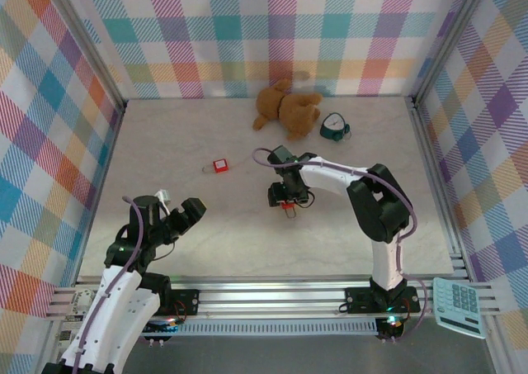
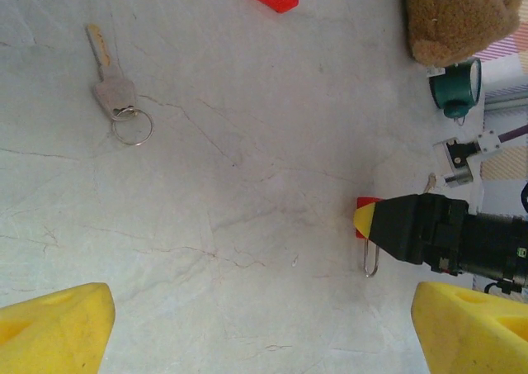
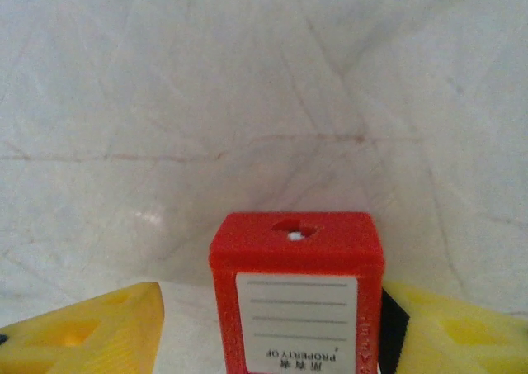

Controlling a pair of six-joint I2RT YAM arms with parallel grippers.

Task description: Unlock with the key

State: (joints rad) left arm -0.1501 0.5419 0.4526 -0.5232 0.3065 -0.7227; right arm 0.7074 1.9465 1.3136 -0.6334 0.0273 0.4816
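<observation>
My left end effector gapes open; right end effector unclear around the padlock. The key looks light and slippery; I'd pinch its head.

We see a key of dull silvery metal, a padlock of glossy red plastic, and a smooth, matt, marble-like table.

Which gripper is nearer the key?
Left. The key lies ahead of the open left gripper; the right gripper is farther off, jaws astride a red padlock.
</observation>
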